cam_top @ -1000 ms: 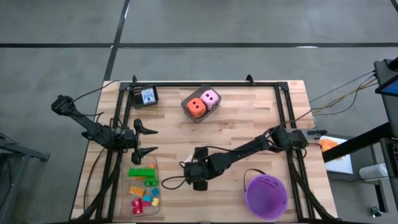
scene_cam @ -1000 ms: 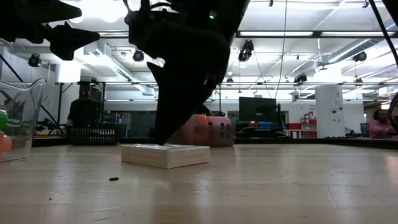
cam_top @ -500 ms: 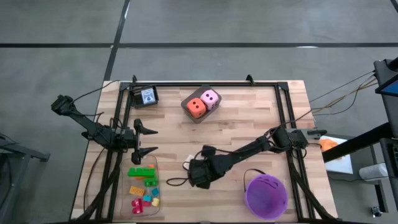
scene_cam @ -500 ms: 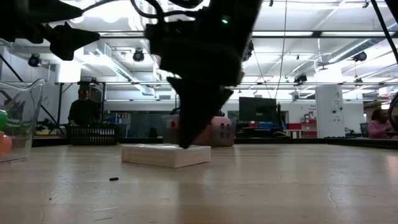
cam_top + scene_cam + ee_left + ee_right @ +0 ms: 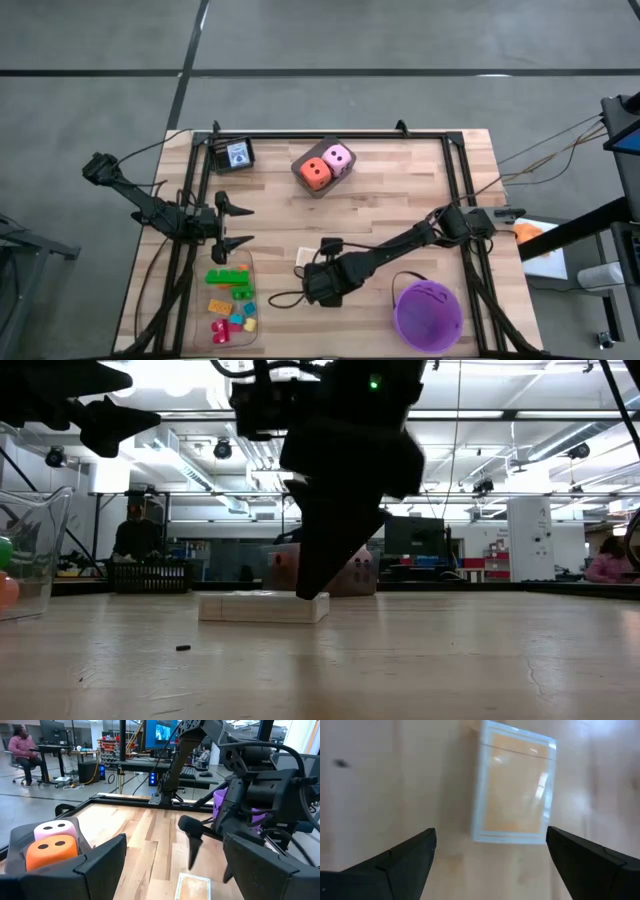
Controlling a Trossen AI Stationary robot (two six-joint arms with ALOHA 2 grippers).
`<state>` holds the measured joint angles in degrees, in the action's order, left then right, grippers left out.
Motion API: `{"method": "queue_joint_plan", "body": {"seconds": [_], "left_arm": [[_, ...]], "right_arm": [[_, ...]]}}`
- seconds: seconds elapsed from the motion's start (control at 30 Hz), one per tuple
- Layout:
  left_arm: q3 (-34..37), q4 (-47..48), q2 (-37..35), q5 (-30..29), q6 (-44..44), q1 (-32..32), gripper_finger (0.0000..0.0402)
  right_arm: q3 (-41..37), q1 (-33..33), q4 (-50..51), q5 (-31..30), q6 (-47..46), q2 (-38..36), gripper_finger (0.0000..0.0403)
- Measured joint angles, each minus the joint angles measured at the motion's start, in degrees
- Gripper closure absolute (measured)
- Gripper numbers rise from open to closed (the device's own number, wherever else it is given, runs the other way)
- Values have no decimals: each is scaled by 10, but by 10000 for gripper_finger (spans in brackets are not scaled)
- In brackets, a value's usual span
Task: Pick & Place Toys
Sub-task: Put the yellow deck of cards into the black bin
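A flat square tile (image 5: 515, 810) with a pale orange face and a light rim lies flat on the table, also seen in the high view (image 5: 306, 256) and the low view (image 5: 262, 606). My right gripper (image 5: 310, 270) hangs open just above it, fingers pointing down, touching nothing (image 5: 490, 865). My left gripper (image 5: 240, 224) waits open and empty at the table's left. The orange die (image 5: 314, 174) and pink die (image 5: 338, 157) sit in a grey tray. Several small bricks (image 5: 229, 277) lie in the clear tray (image 5: 250, 300).
The purple bucket (image 5: 428, 315) stands at the near right, close to my right arm. A small dark box (image 5: 238, 154) sits at the far left. A black frame (image 5: 330, 136) runs along the table's edges. Bare wood lies between the tile and the dice.
My right gripper has moved a little toward the table's right edge, from over the tile's left part to its right end. The tile has turned slightly on the table and shows in the high view, where the gripper hid it before.
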<state>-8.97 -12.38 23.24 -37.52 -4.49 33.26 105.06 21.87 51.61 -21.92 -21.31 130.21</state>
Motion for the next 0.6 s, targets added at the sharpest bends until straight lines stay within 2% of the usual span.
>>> {"method": "queue_joint_plan", "body": {"seconds": [0.3,0.6], "left_arm": [[0,0,0,0,0,0,68],[0,1,0,0,0,0,68]], "right_arm": [[0,-36,-27,41,34,0,30],[-1,-78,-68,139,55,28,30]]}}
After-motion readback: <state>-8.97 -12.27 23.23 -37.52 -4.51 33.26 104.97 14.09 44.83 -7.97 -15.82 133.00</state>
